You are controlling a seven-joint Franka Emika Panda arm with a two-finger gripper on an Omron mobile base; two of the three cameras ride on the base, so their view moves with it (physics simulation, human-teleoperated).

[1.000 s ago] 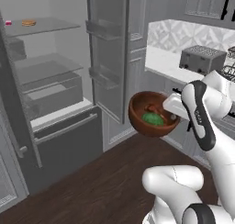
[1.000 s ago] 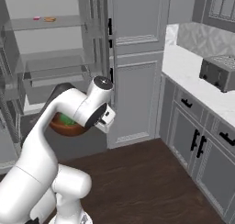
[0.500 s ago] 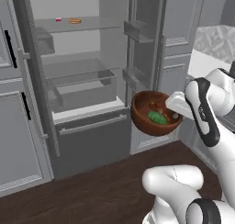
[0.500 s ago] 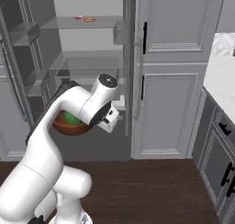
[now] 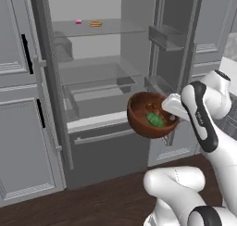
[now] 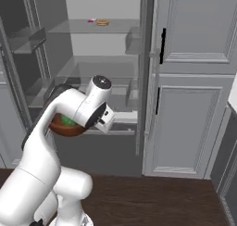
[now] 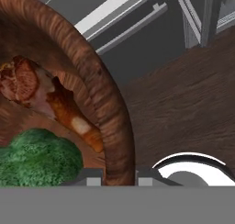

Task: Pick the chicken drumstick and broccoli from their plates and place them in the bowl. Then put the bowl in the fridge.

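Grey panelled cabinets (image 6: 194,123) stand above a dark wood-plank floor (image 6: 157,206).

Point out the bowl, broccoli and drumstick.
bowl (image 5: 139,121): left base view, outer wall.
broccoli (image 7: 36,156): hand view, floret top.
chicken drumstick (image 7: 27,83): hand view, meaty end.

The arm is holding the bowl (image 5: 150,116) up in the air in front of the open fridge (image 5: 99,86), the gripper (image 5: 169,108) clamping its right rim. The broccoli (image 5: 155,119) is lying inside the bowl. Far up on the fridge's top glass shelf (image 5: 111,28), a small pink item (image 5: 78,21) and an orange item (image 5: 96,23) are sitting just beside each other.
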